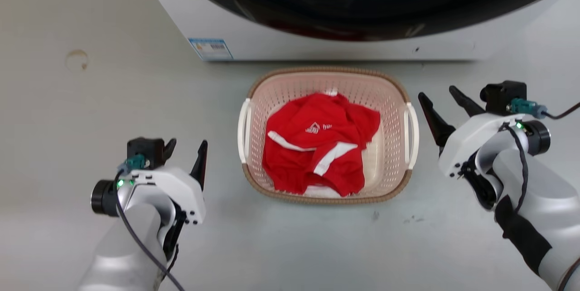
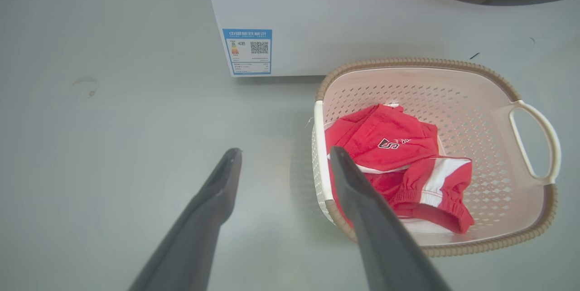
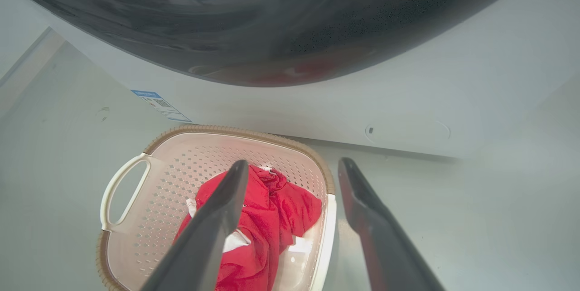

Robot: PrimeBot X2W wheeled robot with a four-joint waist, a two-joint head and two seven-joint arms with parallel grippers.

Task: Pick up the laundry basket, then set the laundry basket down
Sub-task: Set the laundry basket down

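White washer [image 1: 340,48], blue label [image 1: 210,49]; crumpled red-white garment [image 1: 317,146]; grey floor [image 1: 113,100].

Just one laundry basket [image 1: 326,71] with two white handles [image 1: 244,130], and one red garment [image 1: 317,146] that I can make out. One washer [image 1: 317,46], one blue label [image 1: 210,49], plus two hands: left hand [image 1: 186,146] and right hand [image 1: 437,92].

You have the laundry basket [image 1: 327,70] standing upright on the floor [image 1: 136,109], just in front of the washer [image 1: 317,50], its rim level. It is pale pink perforated plastic, rounded-rectangular, with a brown woven-look rim. Its white left handle [image 1: 244,130] and white right handle [image 1: 411,134] sit on the short sides. A crumpled red garment [image 1: 317,146] with white trim lies inside.
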